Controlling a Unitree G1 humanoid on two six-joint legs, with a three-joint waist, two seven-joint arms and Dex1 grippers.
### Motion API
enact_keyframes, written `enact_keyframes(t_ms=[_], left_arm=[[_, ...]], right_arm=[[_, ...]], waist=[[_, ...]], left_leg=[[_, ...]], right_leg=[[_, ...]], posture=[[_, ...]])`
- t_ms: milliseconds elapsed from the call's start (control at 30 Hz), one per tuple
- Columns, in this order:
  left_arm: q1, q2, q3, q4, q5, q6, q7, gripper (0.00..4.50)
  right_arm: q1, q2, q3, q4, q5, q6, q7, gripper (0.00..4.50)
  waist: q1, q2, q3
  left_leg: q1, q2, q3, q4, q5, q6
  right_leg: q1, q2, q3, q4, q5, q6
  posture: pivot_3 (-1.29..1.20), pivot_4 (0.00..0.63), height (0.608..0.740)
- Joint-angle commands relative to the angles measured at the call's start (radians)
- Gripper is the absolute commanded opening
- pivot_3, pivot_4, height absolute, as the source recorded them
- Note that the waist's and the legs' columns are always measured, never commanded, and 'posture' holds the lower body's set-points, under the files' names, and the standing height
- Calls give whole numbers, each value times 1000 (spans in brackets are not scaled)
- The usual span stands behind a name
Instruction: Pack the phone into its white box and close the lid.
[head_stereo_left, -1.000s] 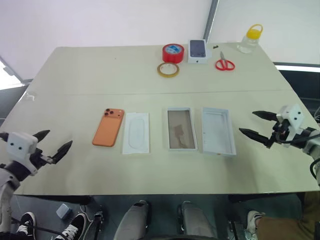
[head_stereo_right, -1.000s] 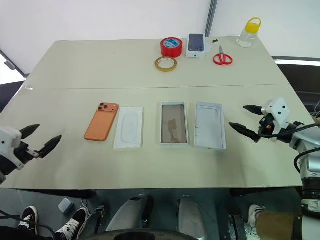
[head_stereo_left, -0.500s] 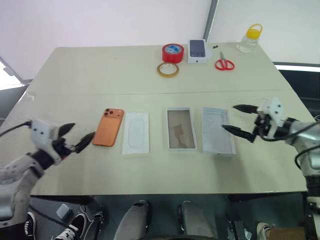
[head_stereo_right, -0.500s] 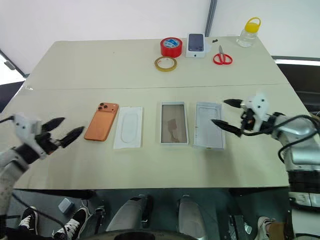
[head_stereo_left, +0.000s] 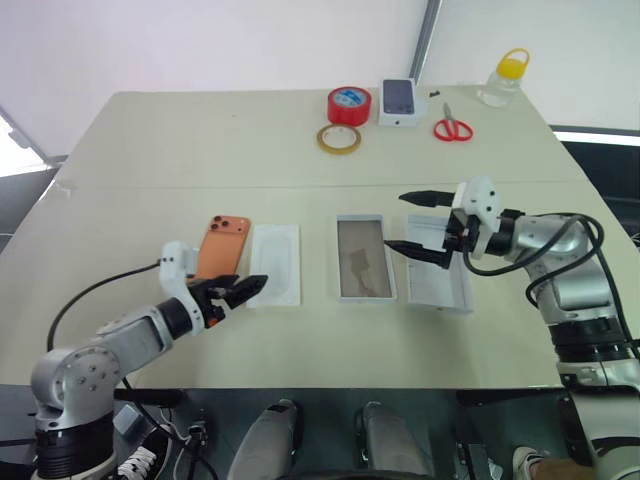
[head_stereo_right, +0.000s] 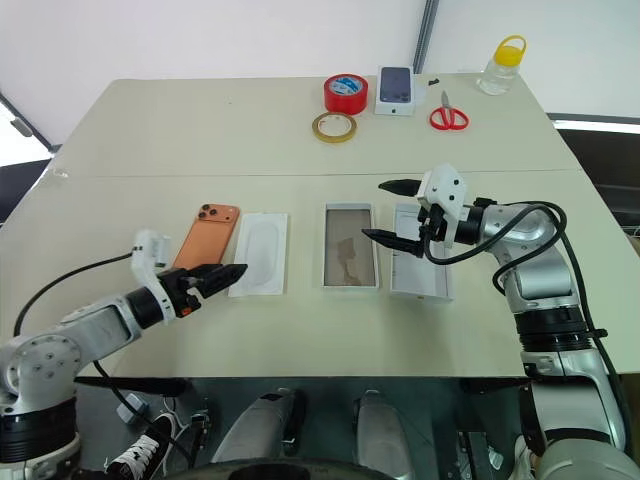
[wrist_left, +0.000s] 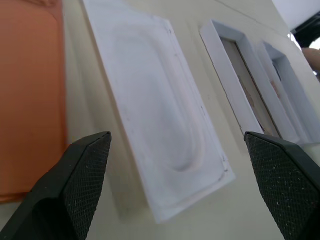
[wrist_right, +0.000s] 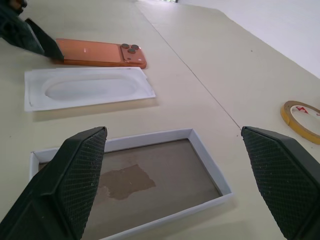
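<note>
The shallow white rectangular box (head_stereo_left: 363, 257) with its brownish inner floor lies open and empty in the middle of the pale table (head_stereo_left: 180, 150), and serves as the landmark here: nothing has gone into it yet, so the packing is judged not yet begun. Just beside it on the robot's right lies the shallow white lid (head_stereo_left: 445, 285), hollow side up and also empty, set apart so the tray stays free to receive the phone. On the box's other side lies a flat white insert with an oval emboss (head_stereo_left: 274, 264), and beyond that insert, farther from the box, the orange smartphone with rounded corners (head_stereo_left: 219, 246) rests camera-side up, its lens cluster at the far end. The left gripper (head_stereo_left: 238, 291) hangs low at the near ends of the phone and the insert, its two black fingers spread wide and holding nothing; it looks posed to reach for the insert. The right gripper (head_stereo_left: 413, 222) hovers between the box and the lid, jaws likewise wide and empty, perhaps to steady the tray. Well beyond the box, at the table's far edge, stand a red tape roll (head_stereo_left: 347, 105), a tan tape ring (head_stereo_left: 339, 139), a small white box picturing a dark phone (head_stereo_left: 398, 101), red-handled scissors (head_stereo_left: 452, 126) and a clear jar with a yellow lid (head_stereo_left: 502, 80).
</note>
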Motion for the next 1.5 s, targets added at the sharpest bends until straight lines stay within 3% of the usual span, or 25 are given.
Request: enact_keyframes(t_ms=[33,467,567,800,833,1133,1333,1433,1500], left_arm=[[-11,-18,17,-14,-37,24,67,4473],[-72,-151,-17,90,-85,44,181,4473],[-60,-148,-23,93,-97,74,201,3690],[-66,-153,-14,95,-108,85,220,183],[-69,-155,-12,98,-112,85,223,31],[-105,-163,18,119,-146,56,243,31],[-156,-134,81,162,-308,80,323,31],[-166,-109,71,185,-422,97,361,0],[-177,-79,50,178,-460,98,377,0]], right_arm=[[-16,3,-17,10,2,-38,11,4495],[6,6,-19,-3,-5,-66,-9,4495],[13,-3,-21,-11,-7,-68,-6,4500],[78,-25,28,-69,-26,-42,33,4500],[90,-25,36,-88,-21,-27,39,4500],[179,-20,181,-227,-110,76,24,4500],[119,22,236,-206,-157,155,-21,4500],[109,16,261,-202,-174,147,4,3628],[102,19,278,-194,-183,141,14,2679]], waist=[[-1,0,0],[6,1,-1],[5,1,-1],[4,0,-1],[4,1,-1],[3,0,-1],[1,0,0],[2,0,0],[2,-1,0]], left_leg=[[0,0,0,0,0,0],[0,0,0,1,0,0],[0,0,0,1,0,0],[0,0,0,1,0,0],[0,0,0,1,0,-1],[0,0,0,1,0,-1],[0,0,0,1,1,-2],[0,0,0,1,2,-3],[0,0,0,1,2,-3]], right_leg=[[0,0,0,0,0,0],[1,0,0,0,0,0],[1,0,0,0,0,0],[1,0,0,0,0,0],[1,0,0,0,0,0],[1,0,0,0,0,0],[0,0,0,1,0,0],[0,0,0,0,0,0],[0,0,0,0,0,0]], posture=[[0,150,740],[0,150,740],[0,150,740],[0,150,740],[0,150,740],[0,150,740],[0,150,740],[0,150,740],[0,150,740]])
